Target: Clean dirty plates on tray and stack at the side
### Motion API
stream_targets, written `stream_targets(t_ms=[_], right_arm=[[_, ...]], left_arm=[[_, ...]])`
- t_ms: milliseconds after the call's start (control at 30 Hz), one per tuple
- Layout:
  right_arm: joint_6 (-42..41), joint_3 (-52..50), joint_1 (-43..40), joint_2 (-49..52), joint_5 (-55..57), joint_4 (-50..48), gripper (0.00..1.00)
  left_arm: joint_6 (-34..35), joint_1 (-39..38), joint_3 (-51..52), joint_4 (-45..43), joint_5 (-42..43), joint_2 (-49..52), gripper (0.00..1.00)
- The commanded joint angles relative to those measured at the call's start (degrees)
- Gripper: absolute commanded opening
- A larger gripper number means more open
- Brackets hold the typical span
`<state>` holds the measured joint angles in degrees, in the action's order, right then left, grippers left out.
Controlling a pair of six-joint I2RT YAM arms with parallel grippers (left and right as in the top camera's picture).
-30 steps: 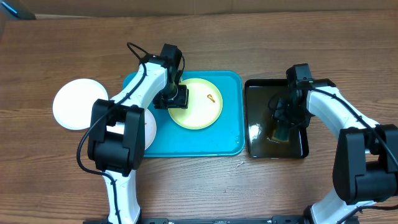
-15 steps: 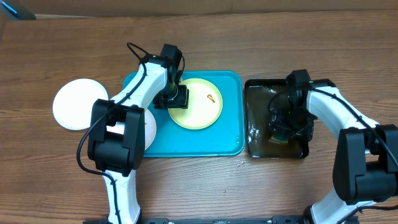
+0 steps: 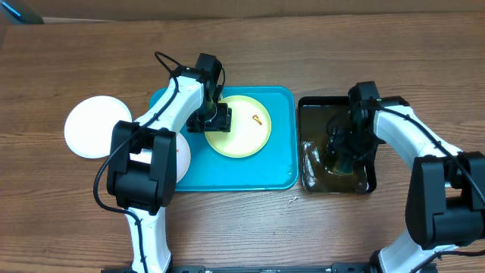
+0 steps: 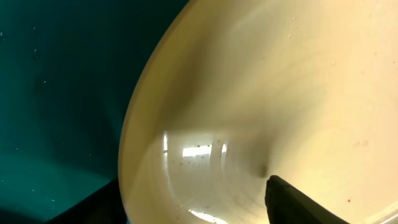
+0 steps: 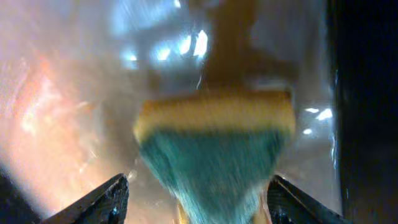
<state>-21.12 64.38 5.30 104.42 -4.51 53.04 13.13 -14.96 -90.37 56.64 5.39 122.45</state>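
A pale yellow-green plate (image 3: 241, 127) with a small brown smear (image 3: 258, 119) lies on the turquoise tray (image 3: 276, 163). My left gripper (image 3: 210, 117) is open at its left rim; in the left wrist view the rim (image 4: 186, 124) sits between my fingers (image 4: 193, 186). A white plate (image 3: 182, 155) lies on the tray's left side, partly hidden under my left arm. Another white plate (image 3: 92, 127) lies on the table to the left of the tray. My right gripper (image 3: 345, 148) is open around a yellow and teal sponge (image 5: 214, 149), held down in the wet black tray (image 3: 314, 106); its fingers (image 5: 196, 186) flank the sponge.
The black tray stands just right of the turquoise tray and holds rippling liquid (image 3: 312, 163). A small scrap (image 3: 292, 201) lies on the wooden table (image 3: 303, 45) in front of the trays.
My right gripper has shifted slightly with the sponge inside the black tray, and the liquid has sloshed toward the front left. The left arm and plates have not moved.
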Motion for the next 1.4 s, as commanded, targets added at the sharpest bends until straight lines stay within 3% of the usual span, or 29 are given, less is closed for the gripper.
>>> stream_targets(t_ms=[0,33,67,167,233,300,333,400,567,967,1067,1367], right_arm=[[-0.48,-0.09,-0.11,-0.37,0.72,-1.18,0.38],[-0.48,-0.09,-0.04,-0.37,0.74,-1.20,0.15],[-0.48,-0.09,-0.04,-0.37,0.72,-1.16,0.04],[-0.42,-0.02,-0.07,-0.37,0.55,-1.11,0.04],[0.72,1.29,-0.07,-0.39,-0.20,0.50,0.04],[1.73,4.94,-0.17,-0.39,-0.72,4.74,0.04],[1.92,8.68,-0.17,-0.46,-0.72,8.35,0.04],[2.40,12.74,0.15,-0.50,-0.72,11.67,0.04],[4.11,18.53,1.53,-0.50,-0.48,16.39,0.04],[9.27,18.18,4.59,-0.48,4.42,16.20,0.04],[12.63,18.18,6.38,-0.48,4.44,13.11,0.04],[11.91,18.18,15.82,-0.48,4.46,-1.95,0.04]], left_arm=[[-0.68,-0.22,-0.13,-0.15,0.61,0.44,0.66],[-0.66,-0.22,-0.13,-0.17,0.61,0.44,0.65],[-0.61,-0.22,-0.13,-0.17,0.63,0.44,0.65],[0.57,-0.22,-0.13,-0.17,0.61,0.44,0.64],[0.66,-0.22,-0.13,-0.13,0.61,0.44,0.56],[0.66,-0.22,-0.13,-0.13,0.61,0.44,0.35],[0.66,-0.22,-0.13,-0.17,0.61,0.44,0.14],[0.83,-0.22,-0.13,-0.20,0.61,0.44,0.04],[1.27,-0.22,-0.13,-0.57,0.61,0.44,0.04],[1.25,-0.22,-0.13,-0.66,0.63,0.44,0.04],[1.25,-0.22,-0.13,-0.66,0.63,0.44,0.04],[1.27,-0.22,-0.13,-0.98,0.68,0.44,0.04]])
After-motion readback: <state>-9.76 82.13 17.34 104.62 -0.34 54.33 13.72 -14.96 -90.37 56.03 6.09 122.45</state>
